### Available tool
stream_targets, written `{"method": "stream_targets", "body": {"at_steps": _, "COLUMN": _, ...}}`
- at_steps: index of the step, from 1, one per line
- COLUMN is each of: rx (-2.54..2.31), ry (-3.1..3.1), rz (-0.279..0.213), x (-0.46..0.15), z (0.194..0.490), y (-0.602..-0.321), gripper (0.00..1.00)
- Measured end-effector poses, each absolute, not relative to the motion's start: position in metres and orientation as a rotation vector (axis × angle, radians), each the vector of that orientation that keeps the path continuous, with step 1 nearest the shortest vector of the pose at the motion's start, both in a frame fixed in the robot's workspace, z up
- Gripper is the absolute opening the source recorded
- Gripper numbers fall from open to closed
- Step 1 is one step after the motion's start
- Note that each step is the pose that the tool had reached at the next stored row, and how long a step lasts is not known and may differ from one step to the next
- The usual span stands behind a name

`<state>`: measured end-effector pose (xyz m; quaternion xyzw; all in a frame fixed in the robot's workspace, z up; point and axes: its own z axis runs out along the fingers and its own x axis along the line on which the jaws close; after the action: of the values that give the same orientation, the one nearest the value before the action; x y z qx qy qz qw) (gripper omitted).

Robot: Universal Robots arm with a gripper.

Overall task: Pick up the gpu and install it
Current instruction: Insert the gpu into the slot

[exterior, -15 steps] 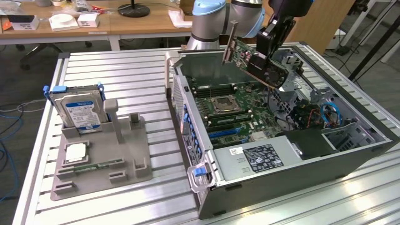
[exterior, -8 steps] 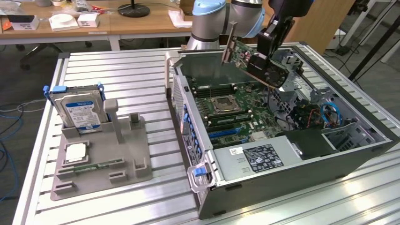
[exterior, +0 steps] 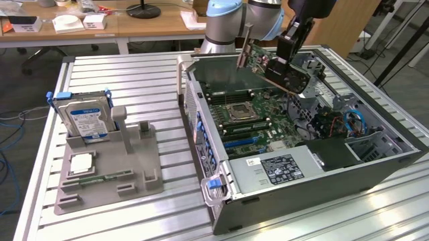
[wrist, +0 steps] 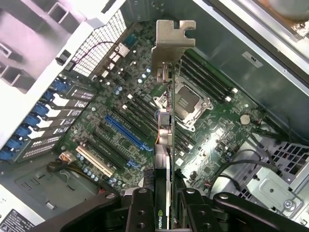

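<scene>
I have one gpu (exterior: 278, 68) clamped in the single gripper (exterior: 286, 59), whose two fingers pinch the card's edge at the cooler end. In the exterior view it hangs at about one o'clock from the middle of the frame. It is tilted, clear of everything, and above the open computer case (exterior: 375, 165). Its silver bracket (exterior: 242, 46) points toward the case's rear wall.

Through the wrist view I look along the edge of the gpu (wrist: 171, 43), with the bracket farthest from me and the gripper (wrist: 164, 209) closed on the near end. The card is not seated. One motherboard (wrist: 111, 116) lies beneath it, and I count one long blue slot (wrist: 126, 133) and one CPU socket (wrist: 186, 104) on it.

Outward from the case, at eight o'clock in the exterior view, one grey holder (exterior: 137, 173) sits on the slatted table (exterior: 134, 70). One hard drive (exterior: 84, 118) stands upright in it at nine o'clock. One narrow memory stick (exterior: 104, 176) lies flat nearer the front, with one pale square part (exterior: 80, 163) just beside it.
</scene>
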<state>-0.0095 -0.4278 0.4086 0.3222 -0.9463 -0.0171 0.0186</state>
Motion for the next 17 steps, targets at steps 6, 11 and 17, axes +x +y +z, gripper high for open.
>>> {"method": "stream_targets", "body": {"at_steps": 6, "rx": 1.055, "ry": -2.918, "rz": -0.052, "x": -0.0095, "z": 0.4085, "y": -0.4278, "gripper": 0.26}}
{"method": "stream_targets", "body": {"at_steps": 11, "rx": 1.1, "ry": -2.901, "rz": -0.051, "x": -0.0095, "z": 0.4083, "y": -0.4278, "gripper": 0.26}}
{"method": "stream_targets", "body": {"at_steps": 17, "rx": 1.153, "ry": -2.88, "rz": -0.05, "x": -0.0095, "z": 0.4081, "y": -0.4278, "gripper": 0.26}}
